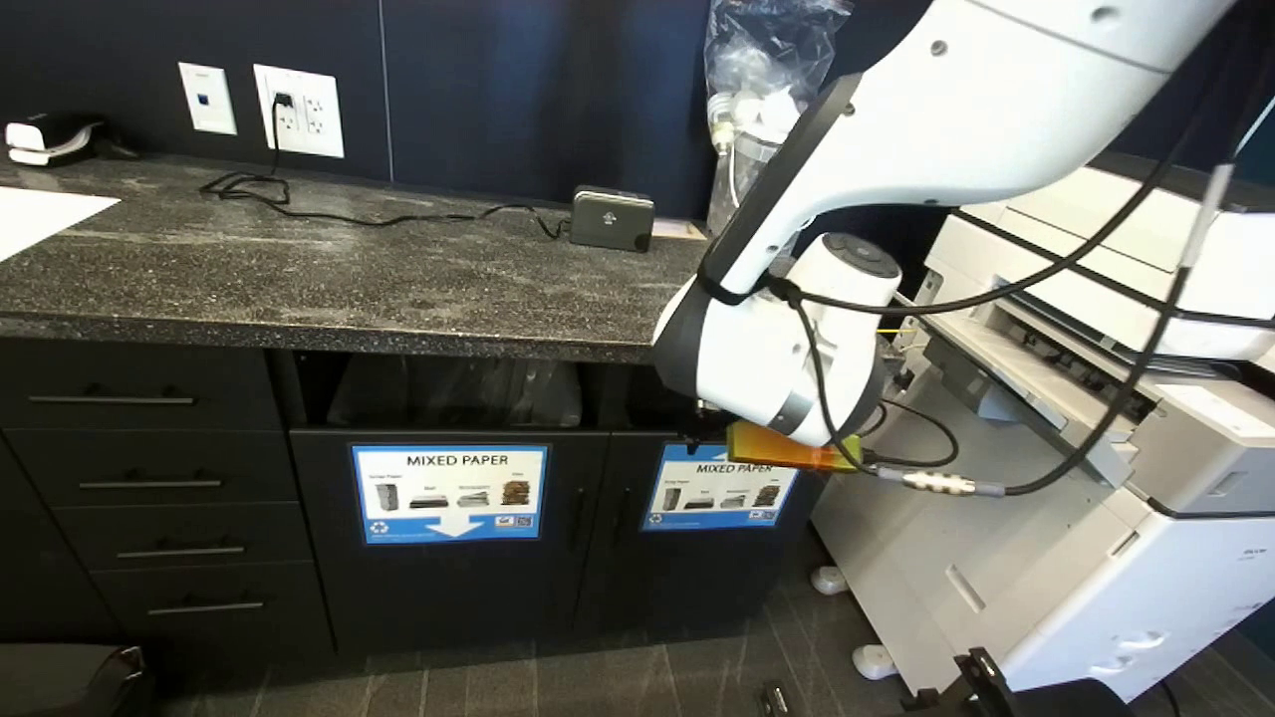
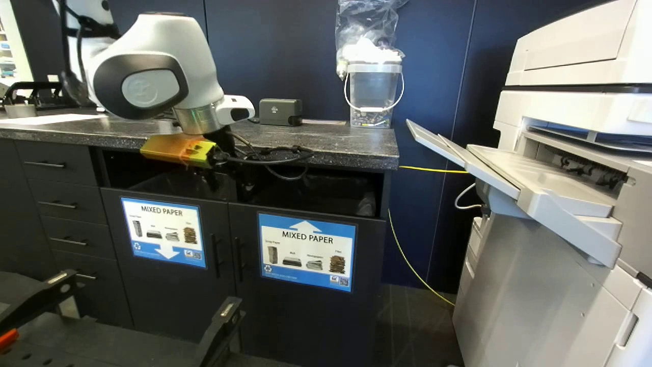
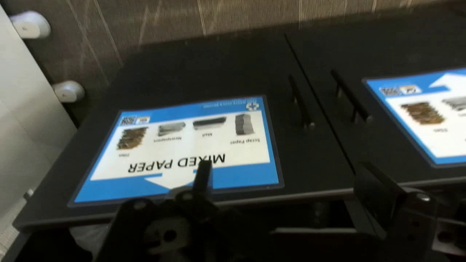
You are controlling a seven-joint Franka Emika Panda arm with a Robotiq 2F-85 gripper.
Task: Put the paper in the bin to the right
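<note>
The bin on the right [image 2: 310, 323] is a dark cabinet compartment with an open slot above its door. Its blue-bordered label [image 2: 307, 252] reads "MIXED PAPER", as does the left one; it also shows in the wrist view [image 3: 189, 145], upside down. A white sheet of paper [image 1: 45, 217] lies on the countertop's left end, also in an exterior view [image 2: 56, 120]. My gripper [image 2: 227, 184] is just below the countertop edge, near the divider between the two slots. In the wrist view its fingers [image 3: 287, 178] are wide apart with nothing visible between them. Inside the bin is too dark to tell.
The left compartment [image 1: 448, 588] adjoins the bin. The countertop edge [image 2: 346, 159] overhangs the slots. A large printer [image 2: 540, 275] stands to the right. A clear bucket [image 2: 374, 94] and a small dark box [image 2: 280, 112] stand on the counter. Cables hang from the arm.
</note>
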